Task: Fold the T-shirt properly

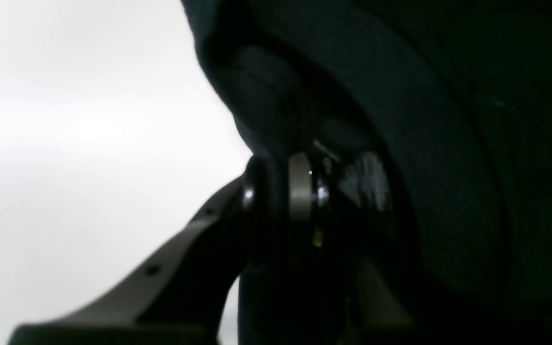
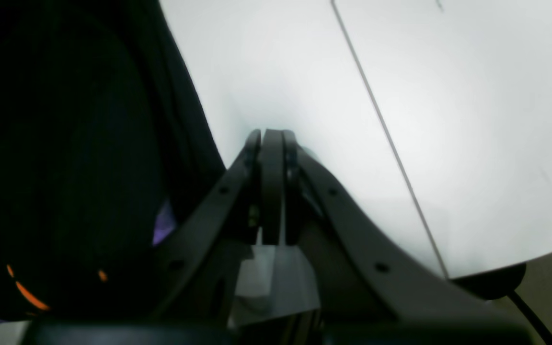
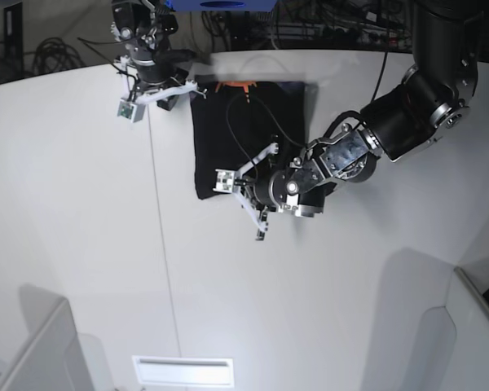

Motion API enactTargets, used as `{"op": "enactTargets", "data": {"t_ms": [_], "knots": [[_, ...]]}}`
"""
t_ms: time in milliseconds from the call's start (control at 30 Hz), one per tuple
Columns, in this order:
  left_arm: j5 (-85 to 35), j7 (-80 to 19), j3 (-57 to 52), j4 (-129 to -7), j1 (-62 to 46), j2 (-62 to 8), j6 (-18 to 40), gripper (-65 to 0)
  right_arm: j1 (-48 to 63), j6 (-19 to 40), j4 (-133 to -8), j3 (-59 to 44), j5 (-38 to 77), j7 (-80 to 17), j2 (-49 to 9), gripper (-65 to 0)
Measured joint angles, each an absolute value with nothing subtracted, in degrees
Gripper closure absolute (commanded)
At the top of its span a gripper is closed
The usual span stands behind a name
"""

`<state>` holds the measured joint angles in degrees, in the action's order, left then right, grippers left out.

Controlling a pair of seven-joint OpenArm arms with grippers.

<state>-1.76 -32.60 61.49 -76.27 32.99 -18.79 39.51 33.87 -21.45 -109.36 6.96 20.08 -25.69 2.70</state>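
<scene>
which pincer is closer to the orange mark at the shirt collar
Right. The right pincer sits shut at the T-shirt's top corner, beside the orange mark. The left pincer is clamped on the cloth at the shirt's lower edge.

A robotics lab is showing here: two black robot arms [image 3: 407, 114] are reaching over a bare white worktable [image 3: 73, 212], tangled cables [image 3: 49, 53] are hanging in the dark far background, and white partition panels [image 3: 428, 342] are standing along the near edges
</scene>
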Motion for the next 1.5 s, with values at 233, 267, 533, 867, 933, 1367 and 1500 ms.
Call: {"op": "enactTargets", "data": {"t_ms": [233,267,533,867,933,1367,1500], "knots": [[-0.58,-35.24,61.56,-79.96,33.32,-18.83,39.72,-21.4,33.87,-21.45,-109.36,6.96,20.08,-25.69,2.7,0.0],[-0.51,-35.2,61.56,-80.34,33.34,-18.7,39.72,-24.2,33.87,-21.45,-109.36,6.96,20.1,-25.71,2.7,0.0],[-0.89,-35.22,58.61,-80.62,35.05,-16.56,40.47,-43.3,33.89,-21.43,-109.36,6.98,20.08,-25.69,2.68,0.0],[-0.6,-43.18,36.29,-92.88,32.23,-16.51,40.36,-38.0,34.39,-21.1,-109.78,6.96,19.88,-25.58,-2.02,0.0],[-0.51,-43.07,29.95,-97.27,27.35,-16.93,40.36,-24.0,35.35,-21.21,-111.22,6.9,19.64,-25.45,-3.33,0.0],[-0.49,-36.36,-2.46,-110.83,0.27,-19.7,40.36,0.0,43.03,-20.56,-114.06,7.51,17.96,-14.39,-13.13,0.0],[-0.56,-16.4,-7.68,-110.61,-13.8,-19.35,40.1,0.0,47.42,-20.97,-114.15,8.86,4.62,-7.38,-13.91,0.0]]}}
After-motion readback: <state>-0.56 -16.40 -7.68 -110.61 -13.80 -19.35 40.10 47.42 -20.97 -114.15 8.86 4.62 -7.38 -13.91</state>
